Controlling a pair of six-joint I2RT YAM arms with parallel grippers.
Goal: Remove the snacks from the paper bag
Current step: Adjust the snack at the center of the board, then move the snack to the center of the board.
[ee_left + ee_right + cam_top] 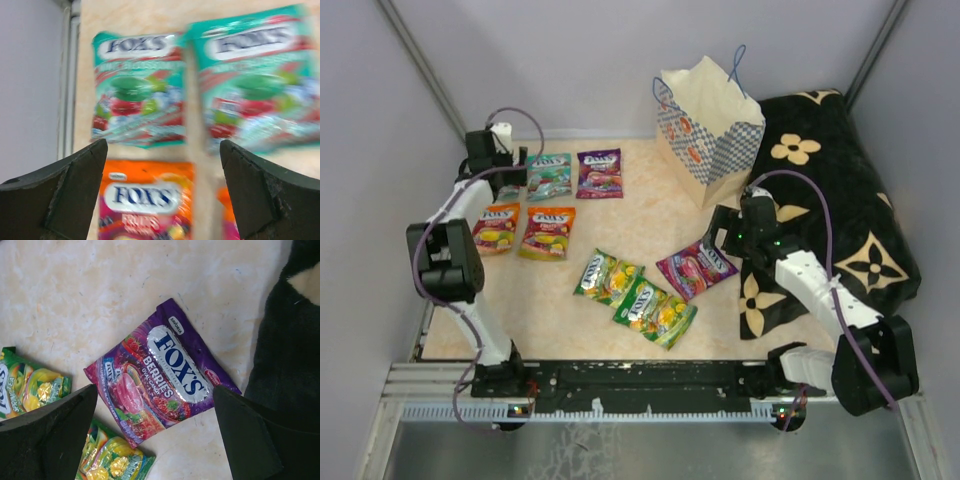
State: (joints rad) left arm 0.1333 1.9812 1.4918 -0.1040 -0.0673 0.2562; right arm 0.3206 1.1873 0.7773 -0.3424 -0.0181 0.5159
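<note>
While the snacks (pixel 548 232) lay spread on the counter (pixel 650 215), the paper bag (pixel 712 120) stood upright. The left tool (pixel 163 150) and the right tool (pixel 155 392) both hung with jaws apart.

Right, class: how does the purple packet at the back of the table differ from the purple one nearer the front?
The back purple packet lies square on the table beside a teal packet; the front purple packet lies tilted. No gripper is over the back one; the front one sits under the right gripper, its fingers open. Both lie flat on the table, outside the paper bag.
</note>
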